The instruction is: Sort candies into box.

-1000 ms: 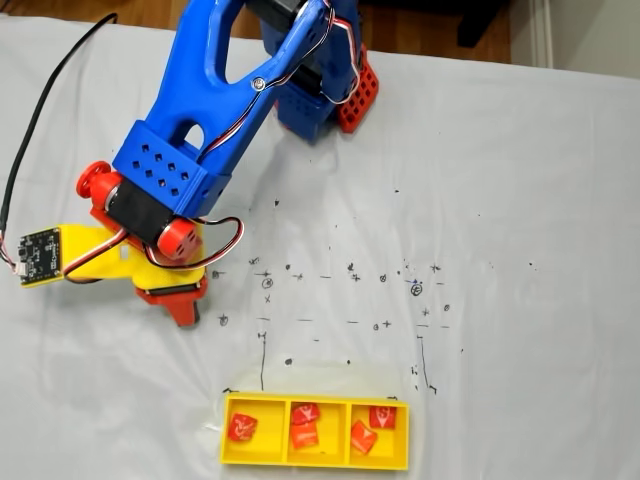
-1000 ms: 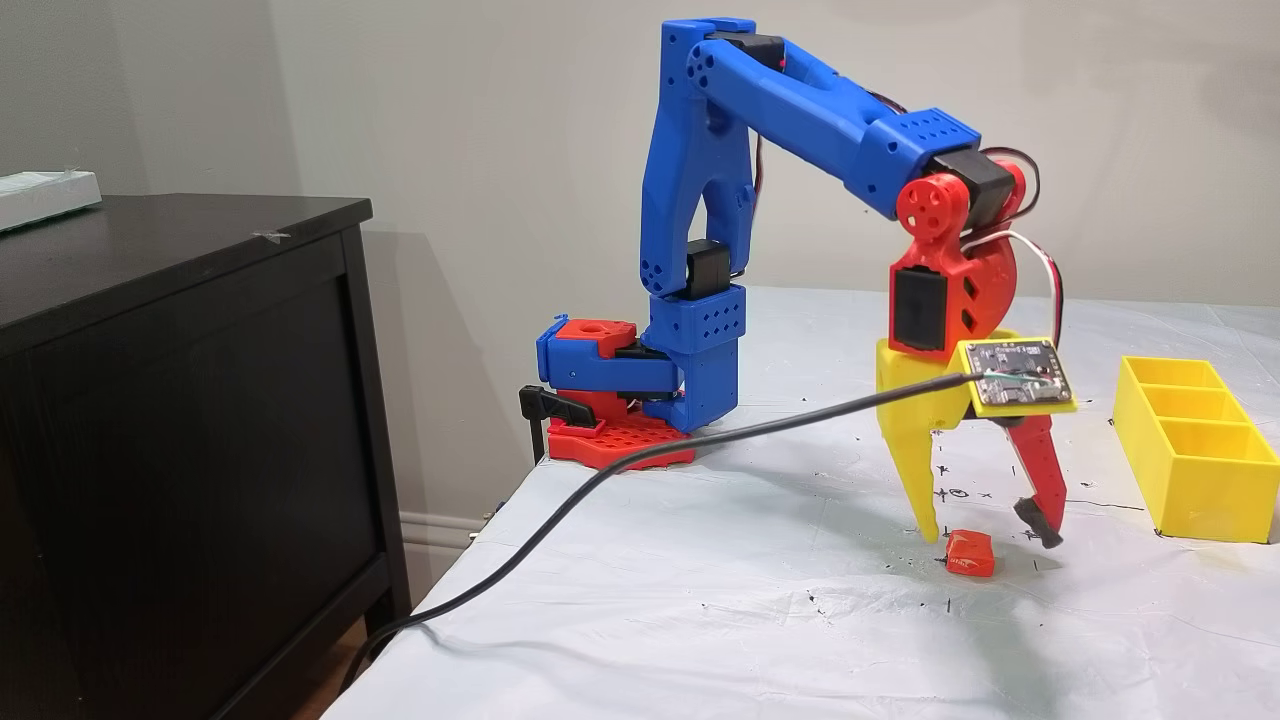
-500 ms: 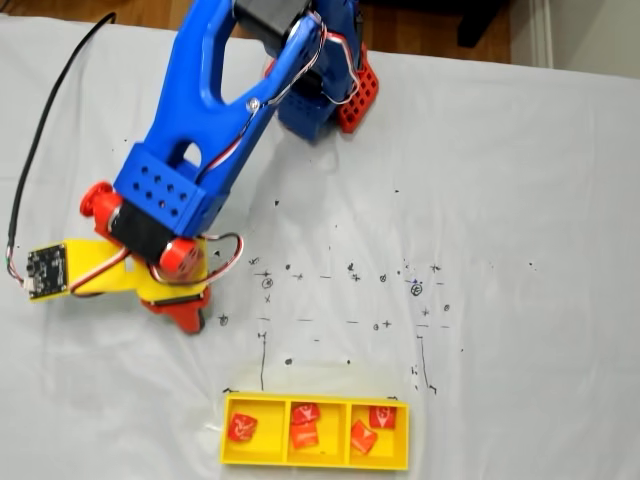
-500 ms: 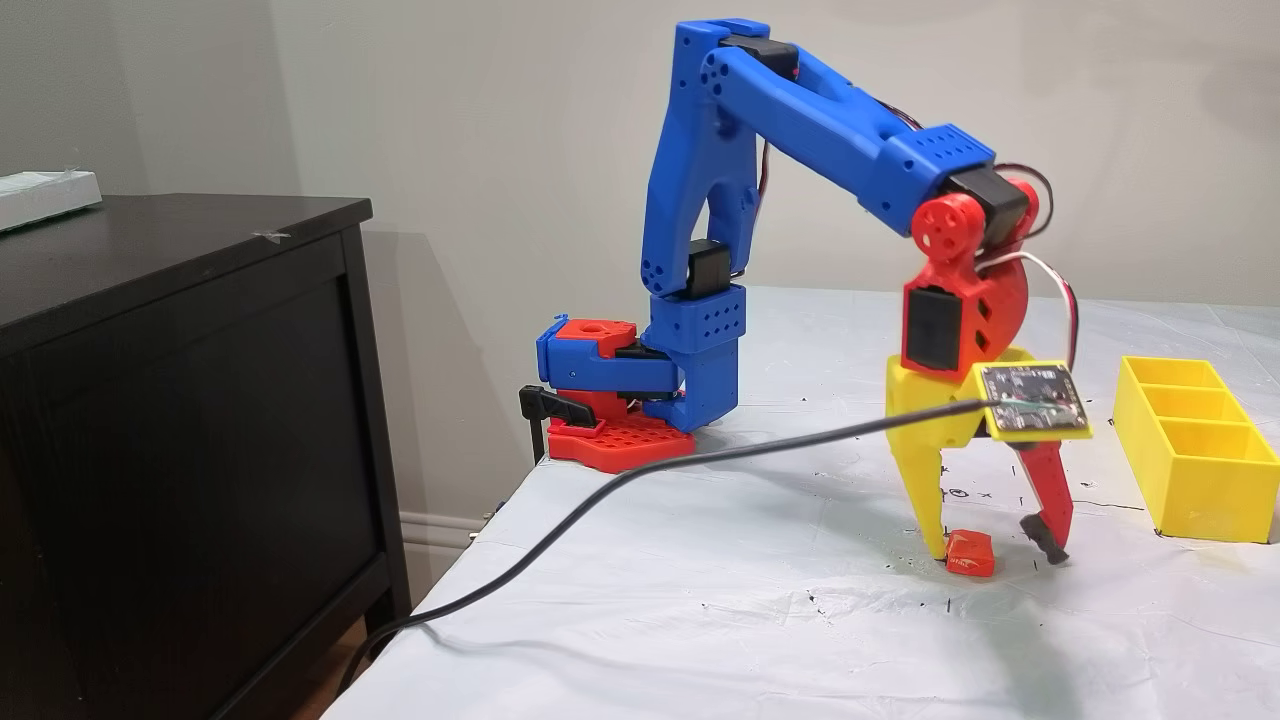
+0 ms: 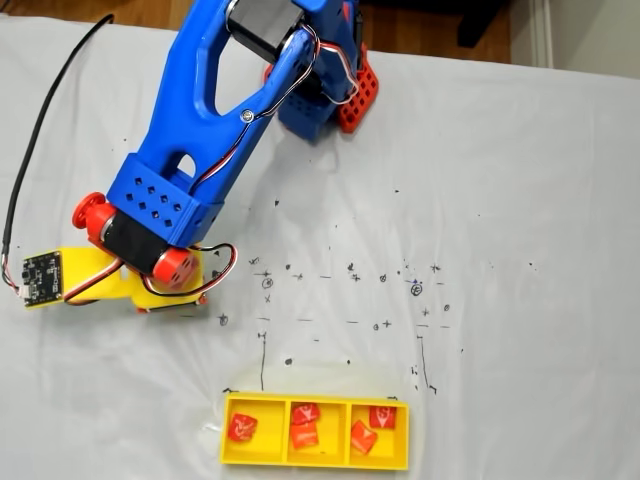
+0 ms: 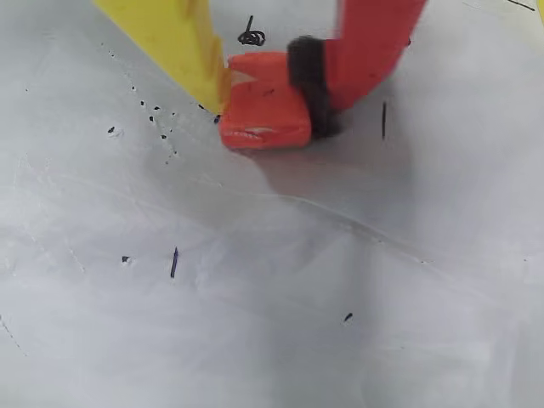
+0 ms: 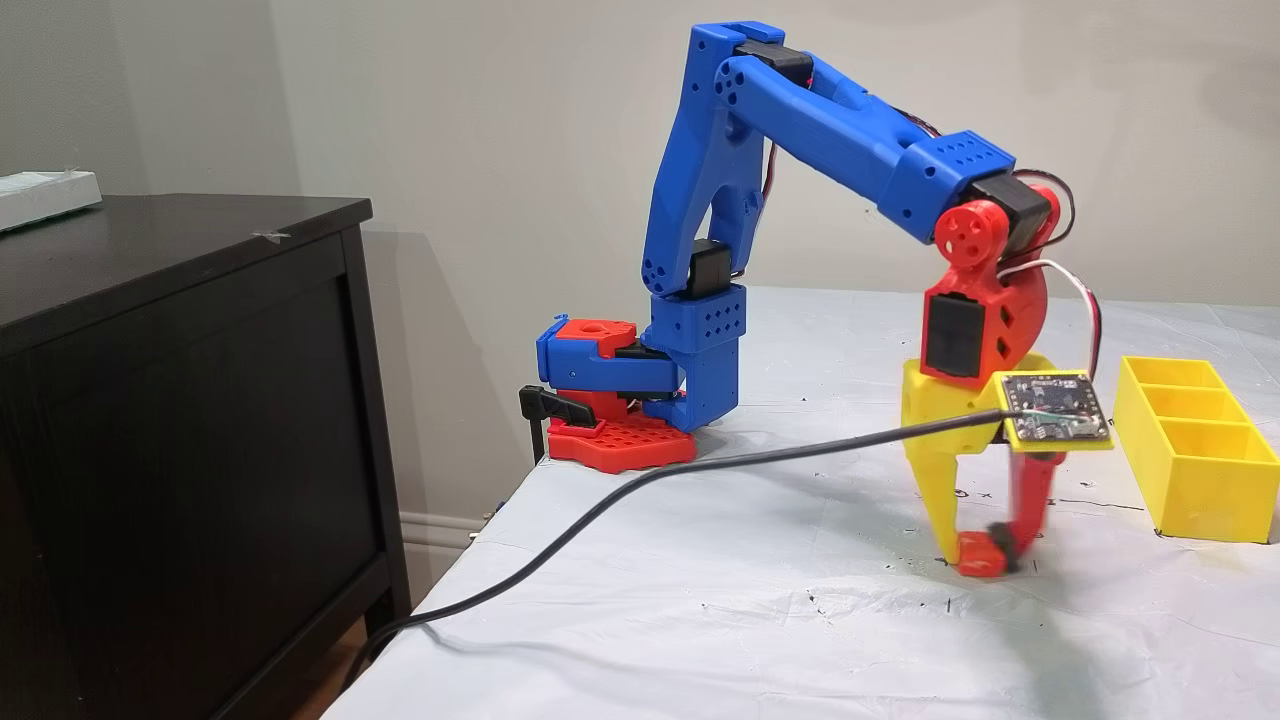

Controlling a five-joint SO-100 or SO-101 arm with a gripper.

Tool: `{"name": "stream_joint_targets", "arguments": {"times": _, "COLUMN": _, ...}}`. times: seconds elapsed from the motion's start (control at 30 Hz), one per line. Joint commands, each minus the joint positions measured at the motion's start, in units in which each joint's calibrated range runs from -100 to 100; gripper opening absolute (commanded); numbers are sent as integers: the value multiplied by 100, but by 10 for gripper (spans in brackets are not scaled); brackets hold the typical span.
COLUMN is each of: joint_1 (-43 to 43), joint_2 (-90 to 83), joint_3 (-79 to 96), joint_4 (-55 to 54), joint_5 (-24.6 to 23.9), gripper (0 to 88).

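Down at the near edge of the counter (image 7: 700, 640), the pincer (image 6: 268, 93) is clamped on a single orange-red candy (image 6: 265, 115) that sits flat on the white cover. In the wrist view the yellow finger (image 6: 183, 47) presses one side of the sweet and the red finger's dark pad (image 6: 308, 81) presses the opposite side, so the candy lies squarely between them, touching both. From the side, the same candy (image 7: 975, 557) rests on the cloth directly under the wrist, with the red finger (image 7: 1030, 500) blurred. A small circuit board (image 7: 1055, 418) on a yellow bracket hangs off the wrist, and a black cable (image 7: 640, 490) trails from it toward the counter's near corner.

A little farther along sits the box (image 7: 1195, 475), well apart from the pincer; from the side its walls hide whatever is inside. In the fixed view from above, the box (image 5: 315, 462) holds five candies (image 5: 304, 436): one in the left compartment, two in the middle, two in the right. There the pincer covers the held candy completely. Pen marks dot the cloth between arm and box. Farthest back, the arm's red and blue base (image 7: 610, 390) stands by the wall, beside a dark cabinet (image 7: 180, 420).
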Motion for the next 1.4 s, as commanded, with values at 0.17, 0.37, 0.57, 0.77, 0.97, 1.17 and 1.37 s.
{"name": "stream_joint_targets", "arguments": {"times": 0.17, "joint_1": -71, "joint_2": -693, "joint_3": -162, "joint_4": 63, "joint_5": -93, "gripper": 2}}
{"name": "stream_joint_targets", "arguments": {"times": 0.37, "joint_1": -397, "joint_2": -1151, "joint_3": -608, "joint_4": 71, "joint_5": -361, "gripper": 2}}
{"name": "stream_joint_targets", "arguments": {"times": 0.57, "joint_1": -822, "joint_2": -1694, "joint_3": -1000, "joint_4": -44, "joint_5": -855, "gripper": 2}}
{"name": "stream_joint_targets", "arguments": {"times": 0.77, "joint_1": -1257, "joint_2": -1541, "joint_3": -1819, "joint_4": 96, "joint_5": -1426, "gripper": 2}}
{"name": "stream_joint_targets", "arguments": {"times": 0.97, "joint_1": -1592, "joint_2": -1295, "joint_3": -2056, "joint_4": 22, "joint_5": -1670, "gripper": 2}}
{"name": "stream_joint_targets", "arguments": {"times": 1.17, "joint_1": -1819, "joint_2": -964, "joint_3": -2120, "joint_4": -126, "joint_5": -1832, "gripper": 2}}
{"name": "stream_joint_targets", "arguments": {"times": 1.37, "joint_1": -1855, "joint_2": -506, "joint_3": -2575, "joint_4": -3, "joint_5": -1875, "gripper": 2}}
